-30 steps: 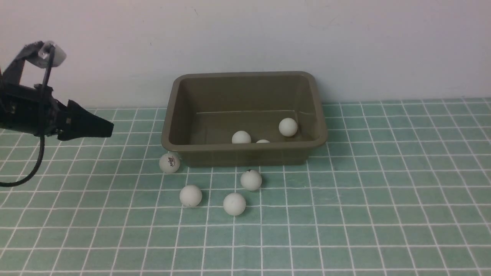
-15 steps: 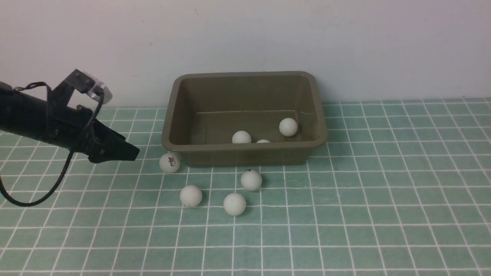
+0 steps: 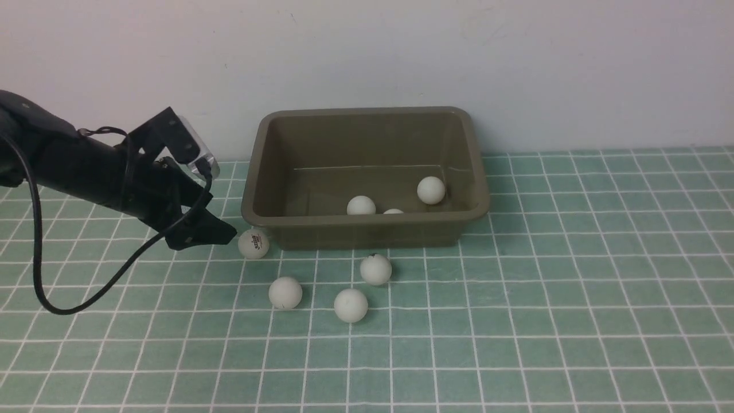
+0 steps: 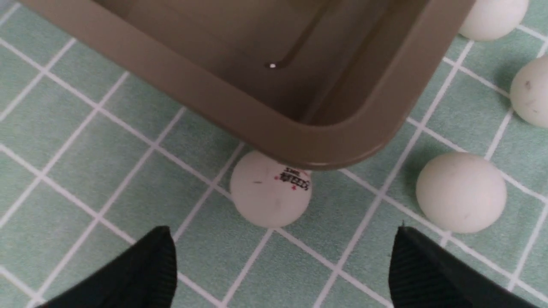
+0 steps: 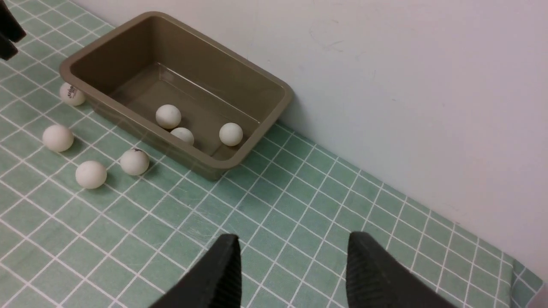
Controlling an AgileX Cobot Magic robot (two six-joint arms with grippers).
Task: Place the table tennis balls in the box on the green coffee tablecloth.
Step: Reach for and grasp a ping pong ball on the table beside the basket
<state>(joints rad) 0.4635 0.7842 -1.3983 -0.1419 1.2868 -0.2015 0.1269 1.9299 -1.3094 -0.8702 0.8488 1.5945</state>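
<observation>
1. Teal-green checked cloth, the green coffee tablecloth (image 3: pixel 573 287), covers the lower part of the front view, thin white lines in small squares. It lies flat.
2. Plain pale wall (image 3: pixel 516 69) directly behind. The box (image 3: pixel 367 232) sits on the cloth with its far side close against that wall.
3. Box is an olive-brown tub with no lid. Three table tennis balls are inside, near the front wall: (image 3: pixel 360 205), (image 3: pixel 393 211) mostly hidden by the rim, and (image 3: pixel 430 190).
4. Four balls are out on the cloth. The logo ball (image 3: pixel 253 244) is tucked against the box's front-left corner, partly under the flared rim in my left wrist view. Plain ones lie at (image 3: pixel 285 292), (image 3: pixel 350 305) and (image 3: pixel 375 269), in front of the box.
5. My left tool (image 3: pixel 225 234) is low over the cloth, tilted downward, tip just beside the logo ball. Its jaws are spread wide and hold nothing; the ball lies just ahead of the gap.
6. A black cable (image 3: pixel 40 287) loops down from the left arm.
7. My right tool (image 5: pixel 293 241) is high and well back from the box, jaws apart, nothing between them.
8. Change over the last second: my left arm came in from the left edge, dropped, and pitched down. Half a second ago the tip was short of the logo ball. No ball has moved.
</observation>
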